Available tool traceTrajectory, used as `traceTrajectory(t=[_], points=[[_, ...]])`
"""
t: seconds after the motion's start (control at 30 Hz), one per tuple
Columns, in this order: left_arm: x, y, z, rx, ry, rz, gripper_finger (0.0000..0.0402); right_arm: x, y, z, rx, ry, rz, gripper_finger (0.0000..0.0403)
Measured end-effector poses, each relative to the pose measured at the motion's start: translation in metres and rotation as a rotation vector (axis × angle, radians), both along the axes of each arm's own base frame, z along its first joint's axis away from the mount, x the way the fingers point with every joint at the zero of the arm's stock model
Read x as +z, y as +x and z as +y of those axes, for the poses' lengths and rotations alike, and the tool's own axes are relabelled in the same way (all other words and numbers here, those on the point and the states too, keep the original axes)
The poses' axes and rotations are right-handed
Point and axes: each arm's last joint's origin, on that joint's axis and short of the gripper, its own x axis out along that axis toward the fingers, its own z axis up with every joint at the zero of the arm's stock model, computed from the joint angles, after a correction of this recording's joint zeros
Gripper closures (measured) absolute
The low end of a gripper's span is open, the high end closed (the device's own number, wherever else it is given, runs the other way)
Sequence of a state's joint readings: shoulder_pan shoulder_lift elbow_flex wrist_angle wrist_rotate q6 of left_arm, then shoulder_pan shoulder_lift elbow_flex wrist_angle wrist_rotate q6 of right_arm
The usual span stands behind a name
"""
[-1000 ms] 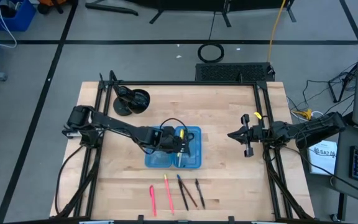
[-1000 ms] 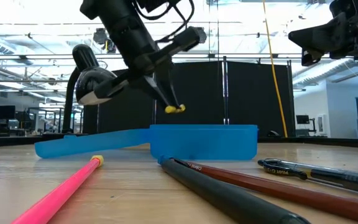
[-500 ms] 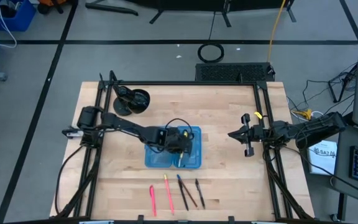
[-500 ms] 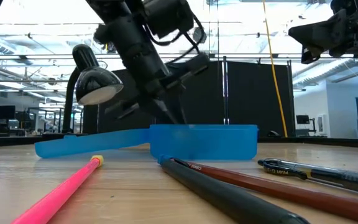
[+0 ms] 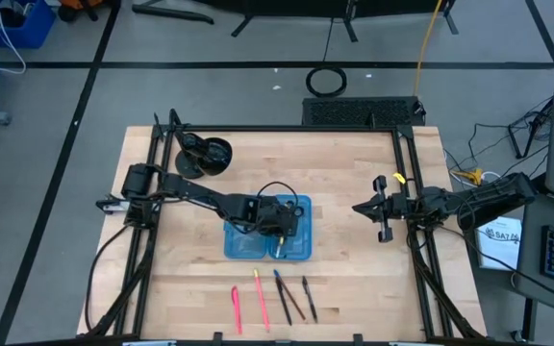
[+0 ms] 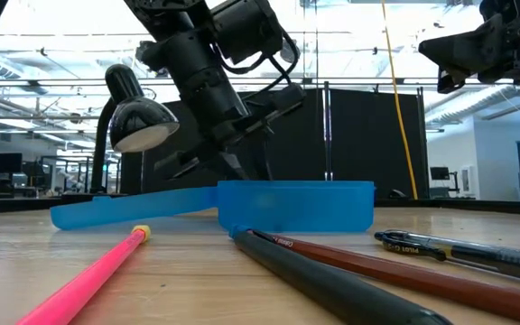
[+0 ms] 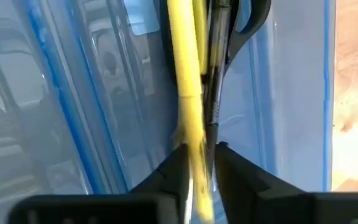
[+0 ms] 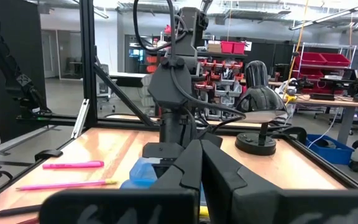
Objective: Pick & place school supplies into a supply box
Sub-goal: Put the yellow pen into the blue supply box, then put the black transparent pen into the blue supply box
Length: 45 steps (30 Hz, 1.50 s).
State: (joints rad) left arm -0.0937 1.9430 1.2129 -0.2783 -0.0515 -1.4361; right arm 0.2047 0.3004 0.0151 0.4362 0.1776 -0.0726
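Lying across the whole scene: wooden table, bare at its right part. Sitting open near the table's middle: translucent blue supply box, two hinged halves side by side, one half flat, the other walled in the low view. Reaching down into the box's right half: left gripper, fingers slightly open around a yellow pencil, the pencil's far length lying inside the box beside black-handled scissors. Hanging above the table's right edge, well apart from the box: right gripper, fingers pressed together, grasping nothing. Standing at the far left corner: black desk lamp. Lying in a row near the front edge, outside the box: pink pen, pink-red pencil, blue pen, brown pencil, dark pen.
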Motion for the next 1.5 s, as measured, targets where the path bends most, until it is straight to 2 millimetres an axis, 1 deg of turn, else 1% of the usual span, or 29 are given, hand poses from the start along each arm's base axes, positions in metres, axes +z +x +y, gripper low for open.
traceTrajectory(t=[0.13,0.2,0.3,0.37,0.47,0.5,0.57,0.6,0.67,0.73,0.8,0.83,0.87,0.93,0.97,1.03,1.1,1.17,1.27,1.33,1.4,1.5], points=[[0.000,0.000,0.000,-0.005,-0.004,0.000,0.0279,0.000,0.000,0.000,0.001,0.005,0.000,0.0403],[0.001,0.001,-0.001,-0.021,-0.010,-0.008,0.0267,0.000,0.000,0.000,0.001,0.004,0.000,0.0403],[0.010,0.004,-0.002,-0.081,0.004,-0.081,0.0260,0.000,0.000,0.000,0.001,0.005,0.000,0.0403],[0.024,0.006,-0.002,-0.113,0.017,-0.152,0.0259,0.000,0.000,0.000,0.001,0.007,0.001,0.0403],[0.056,0.009,-0.002,-0.177,0.060,-0.286,0.0258,0.000,0.000,0.000,0.005,0.038,0.001,0.0403],[0.069,0.008,-0.002,-0.232,0.100,-0.327,0.0258,0.000,0.000,0.000,0.007,0.050,0.001,0.0403],[0.097,0.002,-0.002,-0.402,0.213,-0.411,0.0258,0.000,0.000,0.000,0.007,0.060,0.001,0.0403],[0.112,-0.003,-0.003,-0.505,0.281,-0.457,0.0258,0.000,0.000,0.000,0.007,0.060,0.000,0.0403],[0.137,-0.019,-0.009,-0.716,0.421,-0.516,0.0259,0.000,0.000,0.000,0.007,0.060,0.000,0.0403],[0.157,-0.038,-0.023,-0.936,0.599,-0.557,0.0271,0.000,0.000,0.000,0.007,0.060,0.000,0.0403],[0.171,-0.059,-0.036,-1.064,0.741,-0.536,0.0295,0.000,0.000,0.000,0.008,0.066,0.001,0.0403],[0.179,-0.070,-0.042,-1.086,0.804,-0.515,0.0312,0.000,0.000,0.000,0.009,0.074,0.002,0.0403],[0.186,-0.081,-0.043,-1.078,0.857,-0.477,0.0331,0.000,0.000,0.000,0.010,0.086,0.004,0.0403],[0.197,-0.104,-0.037,-1.026,0.931,-0.371,0.0376,0.000,0.000,0.000,0.012,0.099,0.005,0.0403],[0.202,-0.116,-0.033,-0.996,0.954,-0.314,0.0388,0.000,0.000,0.000,0.012,0.103,0.005,0.0403],[0.209,-0.139,-0.026,-0.938,1.015,-0.249,0.0392,0.000,0.000,0.000,0.011,0.109,0.005,0.0403],[0.209,-0.157,-0.021,-0.939,1.093,-0.282,0.0395,0.000,0.000,0.000,0.006,0.110,0.004,0.0403],[0.200,-0.168,-0.014,-0.959,1.154,-0.407,0.0398,0.000,0.000,0.000,0.005,0.113,0.004,0.0403],[0.175,-0.170,0.000,-0.986,1.205,-0.661,0.0397,0.000,0.000,0.000,0.005,0.113,0.004,0.0403],[0.154,-0.174,0.010,-0.998,1.226,-0.762,0.0399,0.000,0.000,0.000,0.006,0.111,0.005,0.0403],[0.137,-0.179,0.025,-0.940,1.280,-0.773,0.0398,0.000,0.000,0.000,0.004,0.101,0.005,0.0403],[0.114,-0.191,0.051,-0.808,1.313,-0.685,0.0399,-0.001,0.000,-0.001,-0.012,0.087,0.009,0.0403]])
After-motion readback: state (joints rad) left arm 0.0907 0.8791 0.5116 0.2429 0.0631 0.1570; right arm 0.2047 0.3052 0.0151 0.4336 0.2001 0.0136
